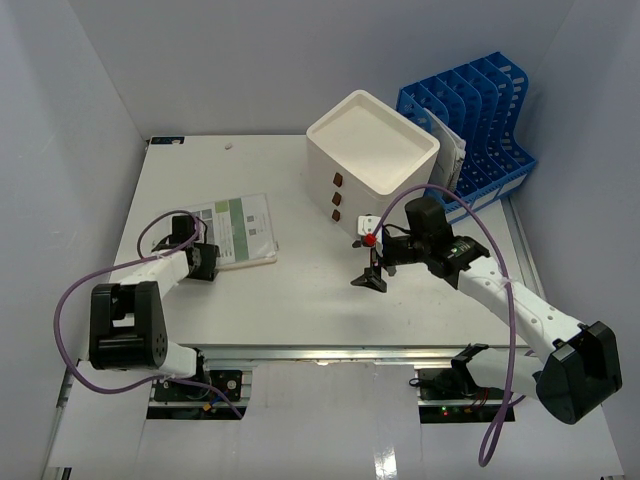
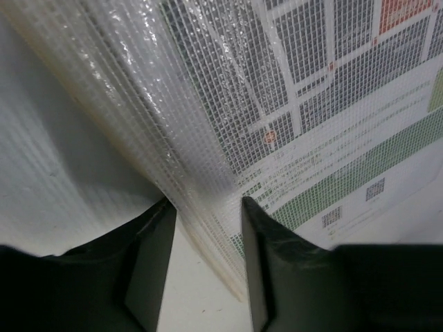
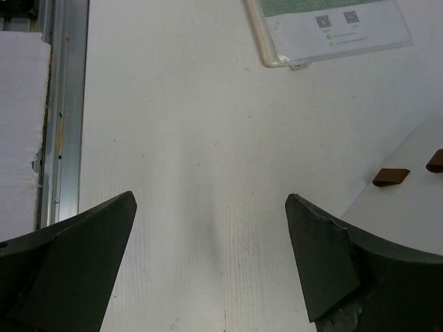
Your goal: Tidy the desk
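Observation:
The white desk (image 1: 300, 300) holds a clear mesh document pouch (image 1: 240, 228) with a green and white printed sheet inside, at the left. My left gripper (image 1: 212, 262) is at the pouch's near left corner. In the left wrist view the jaws (image 2: 208, 204) stand a narrow gap apart, with the pouch's edge (image 2: 208, 228) running between them and bare desk showing in the gap. My right gripper (image 1: 372, 278) is wide open and empty above bare desk (image 3: 208, 104), in front of the drawer box. The pouch's corner also shows in the right wrist view (image 3: 332, 28).
A white three-drawer box (image 1: 372, 150) with brown pulls (image 3: 391, 178) stands at the back middle. A blue slotted file rack (image 1: 480, 120) holding some papers stands to its right. The metal rail (image 3: 66, 104) runs along the desk's front edge. Grey walls close in three sides.

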`<state>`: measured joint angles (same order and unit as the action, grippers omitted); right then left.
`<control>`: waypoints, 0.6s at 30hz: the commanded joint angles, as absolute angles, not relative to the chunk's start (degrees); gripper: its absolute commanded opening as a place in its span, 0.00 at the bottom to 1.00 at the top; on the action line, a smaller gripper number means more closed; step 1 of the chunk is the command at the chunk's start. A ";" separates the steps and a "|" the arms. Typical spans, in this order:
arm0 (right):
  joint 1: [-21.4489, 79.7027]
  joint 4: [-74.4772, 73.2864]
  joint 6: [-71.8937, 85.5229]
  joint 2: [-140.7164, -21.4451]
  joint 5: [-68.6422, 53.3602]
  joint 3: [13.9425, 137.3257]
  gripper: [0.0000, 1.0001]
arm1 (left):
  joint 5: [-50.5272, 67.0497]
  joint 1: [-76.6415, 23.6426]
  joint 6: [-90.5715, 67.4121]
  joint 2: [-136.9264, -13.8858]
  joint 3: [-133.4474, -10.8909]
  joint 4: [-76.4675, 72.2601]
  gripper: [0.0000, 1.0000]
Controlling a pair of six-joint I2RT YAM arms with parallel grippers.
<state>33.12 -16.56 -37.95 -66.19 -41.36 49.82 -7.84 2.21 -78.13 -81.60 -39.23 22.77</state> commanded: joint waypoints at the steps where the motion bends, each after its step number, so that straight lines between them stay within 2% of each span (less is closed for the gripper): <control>1: 33.13 -15.44 -38.14 -64.81 -42.57 49.11 0.95 | -8.34 3.60 -80.16 -85.98 -36.26 21.98 0.42; 4: 33.13 -15.60 -38.23 -64.91 -42.36 49.07 0.95 | -7.14 4.12 -79.27 -85.44 -33.72 19.48 0.24; 10: 33.67 -19.30 -40.37 -66.89 -42.67 50.81 0.95 | -1.70 7.09 -72.16 -80.56 -28.90 9.61 0.03; 13: 36.38 -24.14 -45.36 -69.46 -40.36 52.77 0.95 | 2.42 7.89 -66.68 -77.44 -28.50 6.69 0.00; 18: 47.66 -25.89 -55.37 -72.89 -26.36 53.64 0.96 | 8.60 7.90 -61.33 -66.76 -27.76 7.64 0.00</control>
